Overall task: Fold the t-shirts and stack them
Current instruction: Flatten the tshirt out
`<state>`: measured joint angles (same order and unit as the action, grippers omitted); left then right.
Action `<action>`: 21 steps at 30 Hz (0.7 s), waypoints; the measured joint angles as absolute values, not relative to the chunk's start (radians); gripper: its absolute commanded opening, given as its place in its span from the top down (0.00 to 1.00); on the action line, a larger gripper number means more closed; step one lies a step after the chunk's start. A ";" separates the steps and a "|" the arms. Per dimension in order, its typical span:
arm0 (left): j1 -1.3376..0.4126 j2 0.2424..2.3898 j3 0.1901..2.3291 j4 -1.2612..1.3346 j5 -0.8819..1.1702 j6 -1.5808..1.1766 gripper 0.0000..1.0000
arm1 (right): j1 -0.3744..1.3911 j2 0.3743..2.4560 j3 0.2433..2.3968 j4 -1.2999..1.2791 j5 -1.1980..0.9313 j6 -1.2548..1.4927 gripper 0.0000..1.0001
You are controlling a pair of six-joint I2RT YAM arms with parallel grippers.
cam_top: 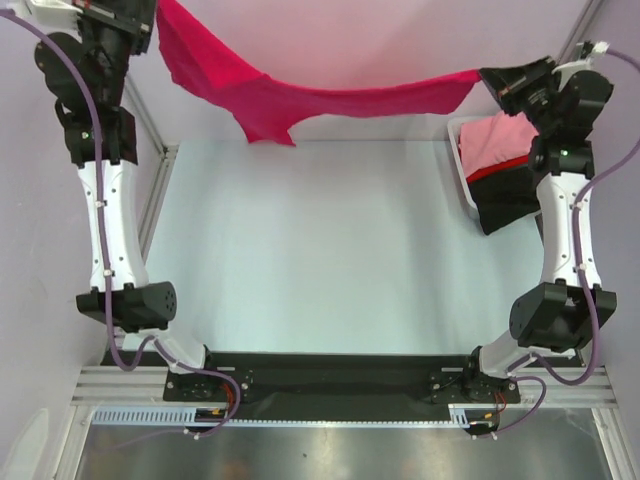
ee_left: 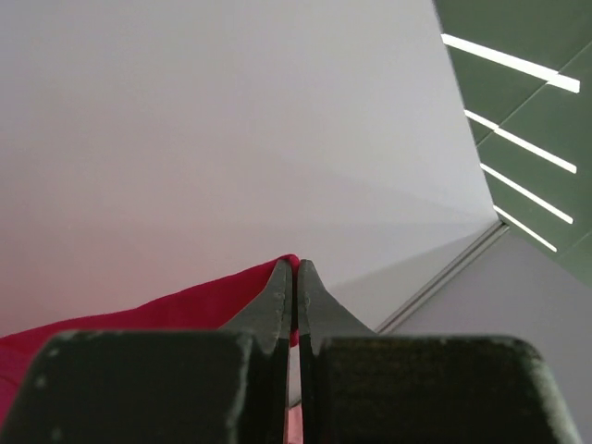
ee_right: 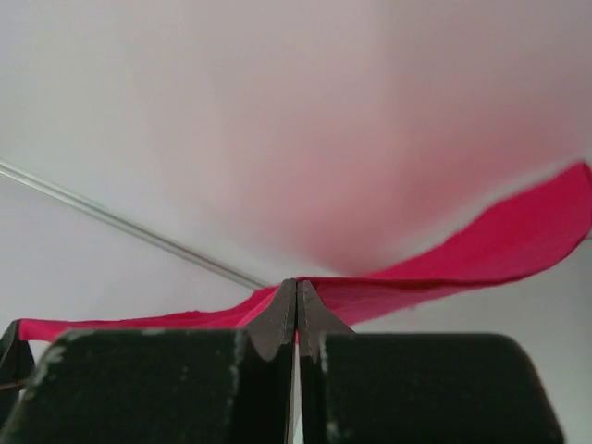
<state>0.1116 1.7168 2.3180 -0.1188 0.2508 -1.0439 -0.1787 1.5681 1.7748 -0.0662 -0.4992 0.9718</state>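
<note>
The crimson-magenta t-shirt [cam_top: 300, 95] hangs stretched in the air across the far end of the table, held at both ends. My left gripper [cam_top: 150, 25] at the far left is shut on one edge of it; the left wrist view shows the cloth [ee_left: 166, 310] pinched at the fingertips [ee_left: 277, 296]. My right gripper [cam_top: 487, 80] at the far right is shut on the other end; the right wrist view shows the cloth [ee_right: 481, 250] running from its shut tips. A light pink t-shirt [cam_top: 495, 140], a red one [cam_top: 500, 172] and a black one [cam_top: 505, 205] lie piled at the right.
A white bin [cam_top: 462, 170] at the right edge holds the piled shirts. The pale table [cam_top: 320, 260] lies below the hanging shirt. White walls and a frame post [cam_top: 155, 190] bound the left side.
</note>
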 measured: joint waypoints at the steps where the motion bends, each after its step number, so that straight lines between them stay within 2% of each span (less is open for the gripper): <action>1: 0.112 1.702 2.272 -0.088 0.259 -1.046 1.00 | -0.178 1.570 1.753 -0.042 -0.511 0.978 1.00; 7: 0.109 1.582 1.751 0.018 0.264 -1.029 1.00 | -0.176 1.609 1.468 0.060 -0.552 1.005 1.00; 12: 0.106 1.468 1.309 -0.003 0.221 -1.012 1.00 | -0.176 1.654 1.234 0.087 -0.559 1.016 1.00; 17: 0.105 1.205 0.958 -0.049 0.168 -1.013 1.00 | -0.176 1.654 1.073 0.121 -0.558 1.004 1.00; 21: 0.105 0.992 0.759 -0.050 0.152 -1.009 1.00 | -0.177 1.612 0.944 0.123 -0.566 0.954 1.00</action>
